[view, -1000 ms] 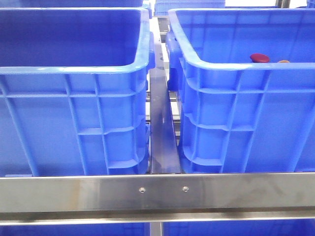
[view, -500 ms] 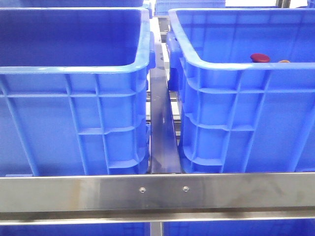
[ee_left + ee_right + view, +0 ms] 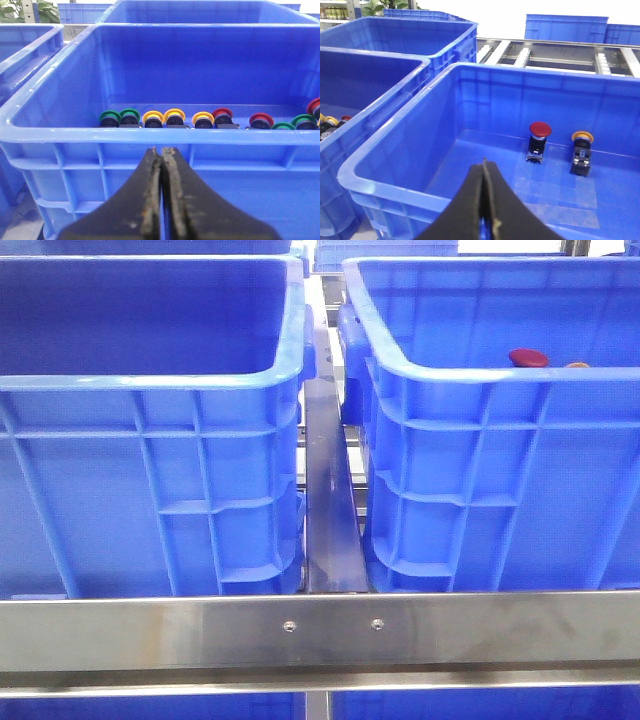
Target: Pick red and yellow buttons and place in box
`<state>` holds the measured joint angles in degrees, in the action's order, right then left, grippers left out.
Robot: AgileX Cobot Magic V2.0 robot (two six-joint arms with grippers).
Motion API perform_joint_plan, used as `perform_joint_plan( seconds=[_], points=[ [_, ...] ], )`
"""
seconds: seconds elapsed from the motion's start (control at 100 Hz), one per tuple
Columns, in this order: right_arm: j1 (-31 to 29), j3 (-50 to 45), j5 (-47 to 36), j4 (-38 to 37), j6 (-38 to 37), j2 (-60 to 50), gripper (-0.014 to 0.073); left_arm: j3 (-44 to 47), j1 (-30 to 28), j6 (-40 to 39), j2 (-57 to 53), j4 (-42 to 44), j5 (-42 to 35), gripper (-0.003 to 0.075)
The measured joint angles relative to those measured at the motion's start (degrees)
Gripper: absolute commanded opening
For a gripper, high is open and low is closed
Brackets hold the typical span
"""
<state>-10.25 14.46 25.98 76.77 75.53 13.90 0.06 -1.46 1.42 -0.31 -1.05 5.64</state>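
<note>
The box [image 3: 450, 371] is the right blue crate; a red button [image 3: 528, 357] and a yellow one [image 3: 577, 365] peek over its near rim. In the right wrist view they stand apart on the box floor, red button [image 3: 540, 130] beside yellow button [image 3: 582, 136]. My right gripper [image 3: 484, 161] is shut and empty above the box's near rim [image 3: 395, 187]. My left gripper [image 3: 162, 149] is shut and empty just outside the other crate [image 3: 150, 135], which holds a row of yellow buttons [image 3: 153, 118] and red buttons [image 3: 222, 114]. Neither gripper shows in the front view.
The left crate [image 3: 150, 380] stands beside the box with a narrow metal strip [image 3: 328, 500] between them. Green buttons [image 3: 109, 118] mix into its row. A steel rail [image 3: 320, 630] crosses in front. More blue crates [image 3: 565, 27] and a roller conveyor [image 3: 545, 52] lie behind.
</note>
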Motion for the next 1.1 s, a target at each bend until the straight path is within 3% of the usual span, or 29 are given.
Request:
perform_joint_plan(
  seconds=[0.63,0.81,0.93,1.1],
  points=[
    [0.7,-0.7,0.9,0.0,0.1,-0.1,-0.0062,0.0,0.0,0.0,0.0,0.0,0.0,-0.0020],
    [0.7,-1.5,-6.4,-3.4,-1.9,-1.8,-0.0062,0.0,0.0,0.0,0.0,0.0,0.0,-0.0020],
    [0.7,-1.5,-11.1,-14.3,-13.6,-3.4,-0.0062,0.0,0.0,0.0,0.0,0.0,0.0,-0.0020],
    [0.8,-1.5,-10.9,-40.6,-46.0,-3.6,-0.0062,0.0,0.0,0.0,0.0,0.0,0.0,-0.0020]
  ],
)
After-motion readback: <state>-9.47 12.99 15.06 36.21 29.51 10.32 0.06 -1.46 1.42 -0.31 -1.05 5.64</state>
